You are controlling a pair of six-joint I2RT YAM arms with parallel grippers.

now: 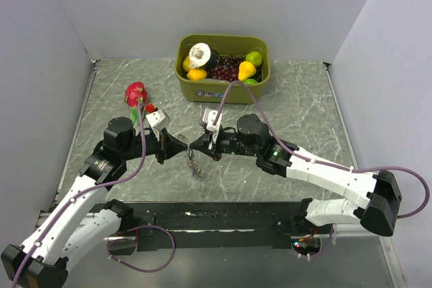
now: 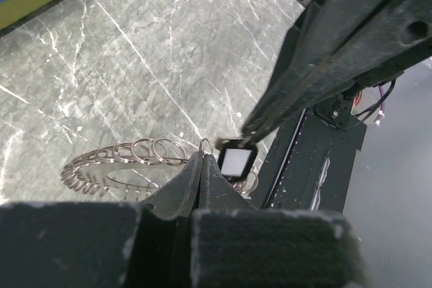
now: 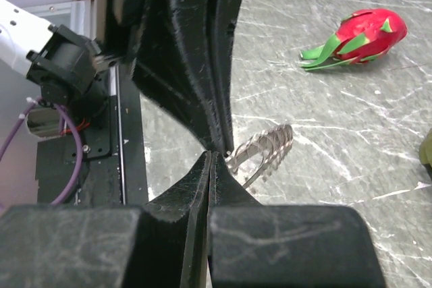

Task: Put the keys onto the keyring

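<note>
Left pincer [image 2: 201,164] and right pincer [image 3: 211,160] are both pressed together, tip to tip over the surface [image 1: 297,99]. The left wrist view shows the keyring [image 2: 125,161] lying just ahead-left of the left pincer, one loop at its tips, and a black key [image 2: 236,162] directly under the right pincer's tips. The right wrist view hides that key. It shows the ring just beyond the tips and a dragon fruit [image 3: 358,35] farther off. Whether either is actually gripped is unclear.

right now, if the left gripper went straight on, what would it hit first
Probably the right gripper, tip to tip with the left gripper just ahead. The keyring hangs at that spot, so a loop might touch first; depth is unclear.
</note>
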